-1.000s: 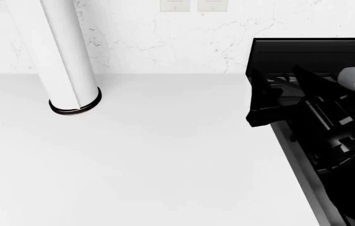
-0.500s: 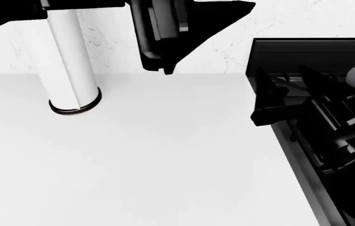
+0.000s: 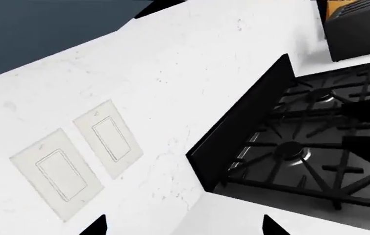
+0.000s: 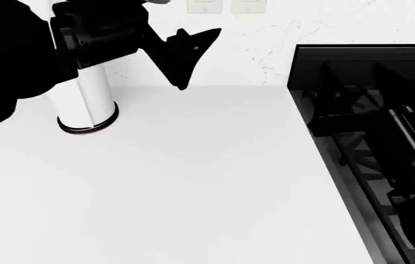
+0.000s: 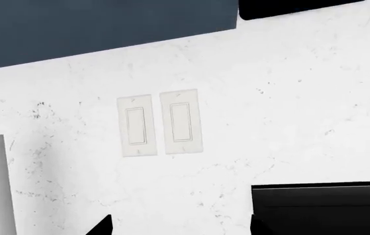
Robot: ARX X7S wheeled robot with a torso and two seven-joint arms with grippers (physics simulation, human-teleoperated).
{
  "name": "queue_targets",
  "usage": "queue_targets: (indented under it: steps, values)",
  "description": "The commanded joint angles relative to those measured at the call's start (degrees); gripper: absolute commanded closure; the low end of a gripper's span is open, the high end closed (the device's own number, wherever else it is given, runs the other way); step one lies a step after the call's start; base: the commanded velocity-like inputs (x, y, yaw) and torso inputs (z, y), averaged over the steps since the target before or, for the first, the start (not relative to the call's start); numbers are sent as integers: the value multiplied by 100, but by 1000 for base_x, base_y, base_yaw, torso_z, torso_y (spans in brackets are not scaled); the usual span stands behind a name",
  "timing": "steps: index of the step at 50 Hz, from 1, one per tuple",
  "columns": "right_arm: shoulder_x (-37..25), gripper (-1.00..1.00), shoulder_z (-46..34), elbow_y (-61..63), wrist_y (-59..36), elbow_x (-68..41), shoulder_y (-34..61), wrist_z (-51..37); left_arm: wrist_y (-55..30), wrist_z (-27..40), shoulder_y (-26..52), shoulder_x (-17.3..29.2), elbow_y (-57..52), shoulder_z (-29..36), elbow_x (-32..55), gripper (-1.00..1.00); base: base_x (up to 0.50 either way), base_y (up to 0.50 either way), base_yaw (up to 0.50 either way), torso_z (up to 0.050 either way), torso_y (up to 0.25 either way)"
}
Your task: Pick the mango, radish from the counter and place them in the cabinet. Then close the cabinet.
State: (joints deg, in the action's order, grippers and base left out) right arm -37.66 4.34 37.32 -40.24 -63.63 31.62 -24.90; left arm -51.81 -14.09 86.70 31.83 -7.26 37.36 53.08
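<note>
Left gripper (image 4: 181, 52) hangs over the counter (image 4: 192, 181), right gripper (image 4: 325, 110) over the stove (image 3: 315, 152); both fingers apart, empty.

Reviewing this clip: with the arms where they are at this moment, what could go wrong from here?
1. Neither the mango nor the radish shows in any view, and the counter looks bare, so the arms may reach blind.
2. The left gripper hangs close to the white cylinder; a sweep could knock it over.
3. The right gripper sits over the stove, where its grates could snag it.
</note>
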Motion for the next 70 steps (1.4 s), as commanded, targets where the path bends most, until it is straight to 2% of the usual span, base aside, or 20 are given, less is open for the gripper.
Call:
queue_targets:
  steps: [1, 9, 22, 49, 70]
  values:
    - [-13, -100, 526, 329, 273, 6, 45, -450, -66, 1255, -688, 191, -496, -474, 162, -100, 0, 0, 0, 0, 0]
    - [-88, -100, 954, 237, 291, -273, 288, -942, -72, 1645, -938, 263, -913, -757, 449, -100, 0, 0, 0, 0, 0]
    - [-67, -100, 1310, -239, 248, -1190, 1066, -1725, -10, 1689, -1127, 402, -1282, -953, 750, -100, 0, 0, 0, 0, 0]
    - [975, -100, 1826, -623, 1139, -2558, 1611, -1720, 108, 1730, -1191, 418, -1302, -902, 610, -100, 0, 0, 0, 0, 0]
    - [1293, -100, 1630, -613, 1450, -2969, 2593, -2021, 152, 1745, -1286, 464, -1327, -860, 573, -100, 0, 0, 0, 0, 0]
